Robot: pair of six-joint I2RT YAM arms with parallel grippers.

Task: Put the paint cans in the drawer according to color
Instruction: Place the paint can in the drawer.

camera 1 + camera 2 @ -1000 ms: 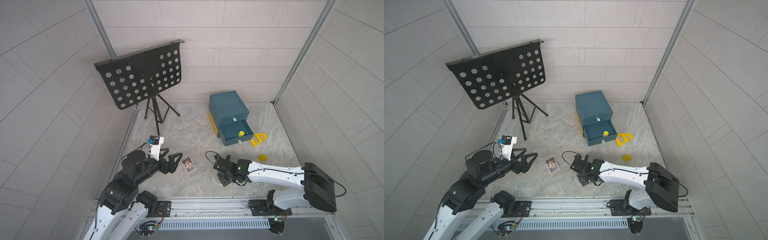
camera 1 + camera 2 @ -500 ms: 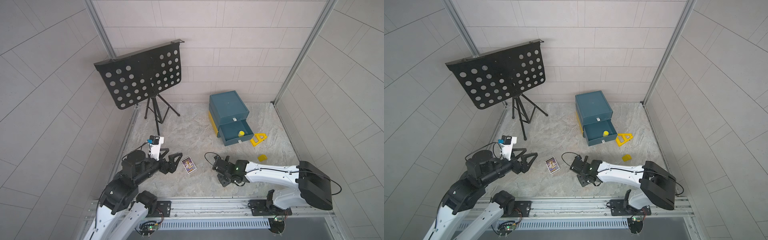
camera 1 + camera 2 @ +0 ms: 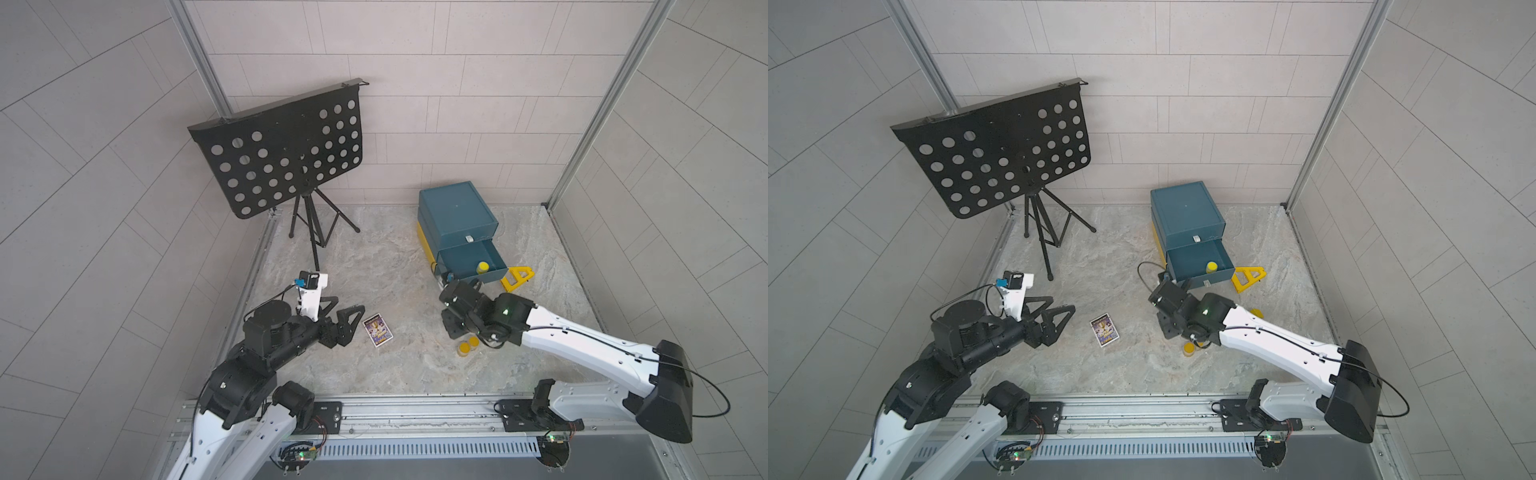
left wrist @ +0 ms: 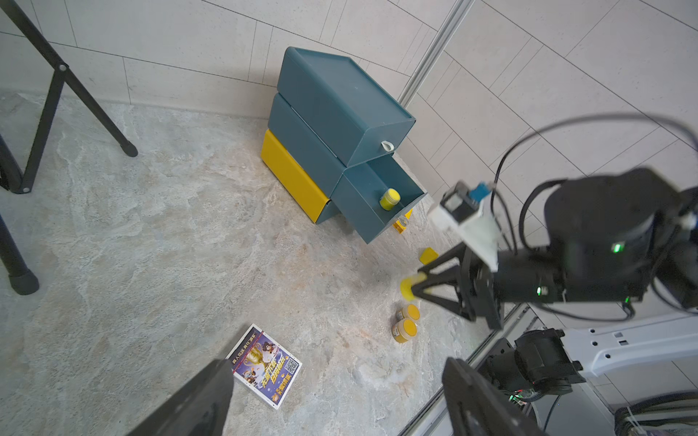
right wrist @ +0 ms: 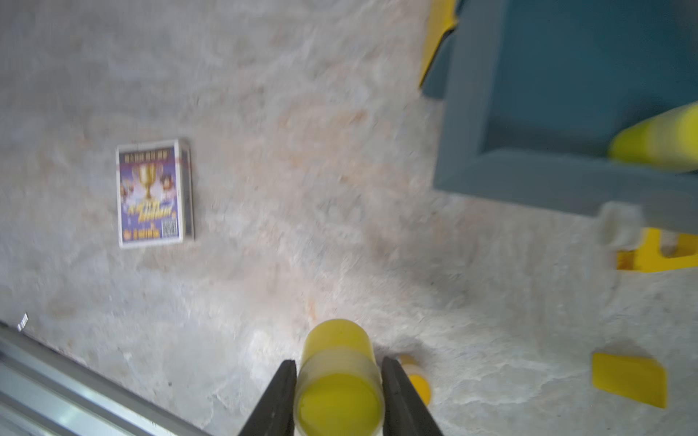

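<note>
**Fingers [image 5: 279,396] of the right gripper [image 5: 338,361] clamped on a yellow jar [image 5: 338,381]**

Both fingers press against the sides of the jar, and on my right wrist feed, which is blurred, its lid end pokes out past the tips. On the left wrist feed I see the jar held clear of the floor [image 3: 374,257], just above a pair of orange jars [image 4: 409,312] that stand side by side.

A second yellow jar [image 3: 482,267] stands upright inside the open drawer [image 4: 355,211], close to its front wall. That drawer is the middle one of the chest [image 3: 453,208].

The left gripper [image 4: 336,365] hangs with its fingers spread wide and nothing between them. It is well apart from all the jars and near a printed card [image 3: 377,329] that lies flat on the floor.

A yellow triangle [image 3: 517,277] lies just beside the drawer front, and a small yellow block [image 4: 428,256] lies on the floor near it.
</note>
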